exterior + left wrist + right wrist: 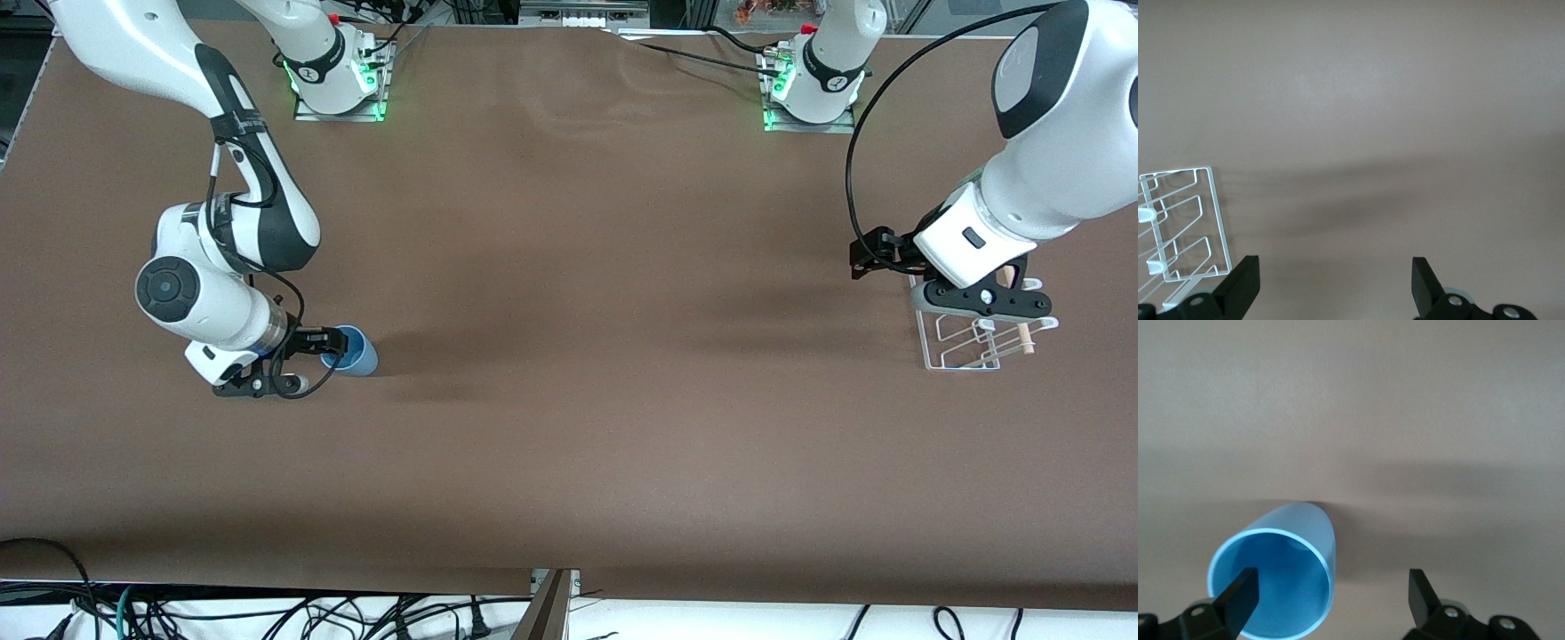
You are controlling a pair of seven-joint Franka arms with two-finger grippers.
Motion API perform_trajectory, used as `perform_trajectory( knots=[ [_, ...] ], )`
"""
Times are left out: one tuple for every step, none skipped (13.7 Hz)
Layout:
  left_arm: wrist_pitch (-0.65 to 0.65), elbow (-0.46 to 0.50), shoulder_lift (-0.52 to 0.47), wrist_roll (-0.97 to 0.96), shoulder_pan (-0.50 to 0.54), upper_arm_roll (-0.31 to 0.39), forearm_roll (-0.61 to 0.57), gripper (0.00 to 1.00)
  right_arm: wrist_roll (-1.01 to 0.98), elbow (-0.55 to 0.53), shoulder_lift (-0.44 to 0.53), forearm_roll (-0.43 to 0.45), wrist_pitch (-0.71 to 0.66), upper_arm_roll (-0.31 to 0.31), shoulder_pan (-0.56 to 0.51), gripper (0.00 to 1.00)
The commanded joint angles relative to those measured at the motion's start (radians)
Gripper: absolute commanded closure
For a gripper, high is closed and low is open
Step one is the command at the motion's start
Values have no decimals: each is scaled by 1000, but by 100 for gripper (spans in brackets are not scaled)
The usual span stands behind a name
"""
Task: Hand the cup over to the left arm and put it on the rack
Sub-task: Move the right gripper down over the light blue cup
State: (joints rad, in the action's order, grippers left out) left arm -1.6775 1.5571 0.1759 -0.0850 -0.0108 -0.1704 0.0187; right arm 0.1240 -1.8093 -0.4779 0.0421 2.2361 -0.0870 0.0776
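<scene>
The light-blue cup [354, 353] stands mouth up on the brown table near the right arm's end. My right gripper [324, 345] is open at the cup's rim. In the right wrist view the cup [1288, 553] has one fingertip [1241, 595] over its mouth, and the other fingertip is outside it, so my right gripper [1331, 600] straddles the cup wall. My left gripper [981, 307] is open and empty over the white wire rack [965, 342] at the left arm's end. In the left wrist view the rack [1185, 227] lies beside my left gripper [1335, 287].
The rack's wooden dowel [1022, 333] lies across its top. The left arm's black cable loop [858, 142] hangs over the table beside the rack. The arm bases [338, 84] stand along the table edge farthest from the front camera.
</scene>
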Motion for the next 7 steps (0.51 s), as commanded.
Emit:
perform_trajectory(
  knots=[
    [-27,-3,16,1,5,-4,-28,0,9,-45,18,-11,31,0,-1,1],
    [-30,-5,22,1,5,-6,-26,0,9,-45,16,-11,33,0,-1,1],
    [-36,-3,22,1,3,-4,-25,0,9,-45,10,-11,37,0,-1,1],
    [-39,-5,22,1,2,-6,-26,0,9,-47,7,-11,49,0,-1,1],
    [-51,-5,22,-1,-3,-4,-26,0,9,-50,-2,-11,62,0,-1,1],
    [-54,-3,22,1,-3,-6,-28,0,9,-50,-5,-11,71,0,-1,2],
    [-54,-5,22,1,-6,-6,-29,0,9,-51,-8,-11,77,0,-1,8]
  ],
)
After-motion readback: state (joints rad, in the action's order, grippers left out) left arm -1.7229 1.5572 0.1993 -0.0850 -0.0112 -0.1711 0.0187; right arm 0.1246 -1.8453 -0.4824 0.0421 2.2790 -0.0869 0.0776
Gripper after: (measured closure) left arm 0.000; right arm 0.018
